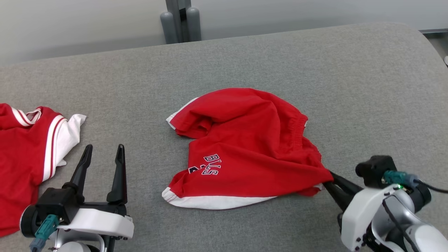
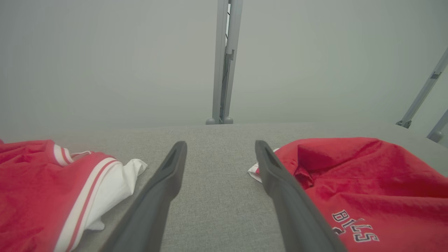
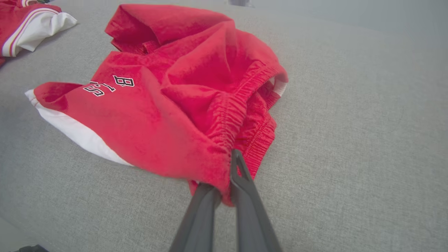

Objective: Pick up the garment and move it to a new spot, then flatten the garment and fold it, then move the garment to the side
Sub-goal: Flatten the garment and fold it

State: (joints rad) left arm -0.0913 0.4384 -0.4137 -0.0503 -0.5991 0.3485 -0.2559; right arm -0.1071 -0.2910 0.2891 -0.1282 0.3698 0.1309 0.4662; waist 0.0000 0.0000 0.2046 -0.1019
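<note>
Red basketball shorts [image 1: 245, 147] sit crumpled dead centre in the head view on the grey fabric surface [image 1: 315, 70]. They've got white hem trim, a gathered elastic waistband and dark white-edged lettering, partly folded under. The right gripper [image 1: 330, 182], lower right, is pinched tight on the waistband edge. The left gripper [image 1: 105, 148], lower left, is spread wide and holds nothing. A red-and-white jersey [image 1: 24, 150] lies at the left edge.

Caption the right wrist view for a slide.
The right gripper, shut on the waistband of crumpled red shorts lying on the grey surface; a second red-and-white garment at top left.
</note>
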